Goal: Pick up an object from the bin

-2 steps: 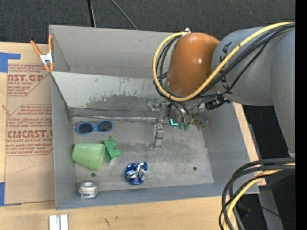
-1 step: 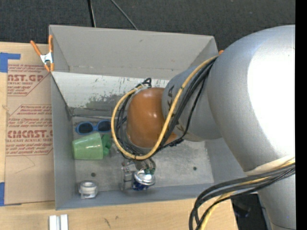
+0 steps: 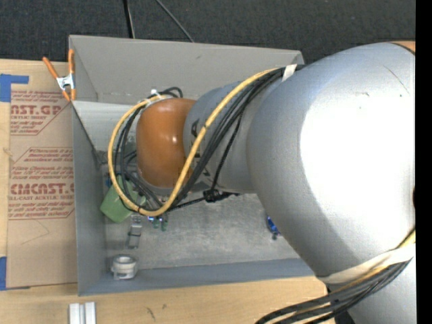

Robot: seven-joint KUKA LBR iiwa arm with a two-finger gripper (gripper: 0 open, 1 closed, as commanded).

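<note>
The claw [image 3: 137,228] is low beside a green block [image 3: 113,205], left in the bin [image 3: 189,58]; its state we cannot tell.

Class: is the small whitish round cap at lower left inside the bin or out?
Inside. The round cap lies on the floor of the bin, tucked in the corner between two walls.

- Arm [image 3: 324,160]: cut off by the right and bottom edges; it covers the bin's [image 3: 202,59] right wall and most of its floor.
- Green thing [image 3: 113,206], left of the floor: upper part hidden under the cables [image 3: 112,167] and orange cover [image 3: 162,140]; kind undetermined.
- Blue thing [image 3: 271,227]: mostly hidden under the arm's edge.
- Small grey piece [image 3: 135,233] below the cables: too small to identify.
</note>
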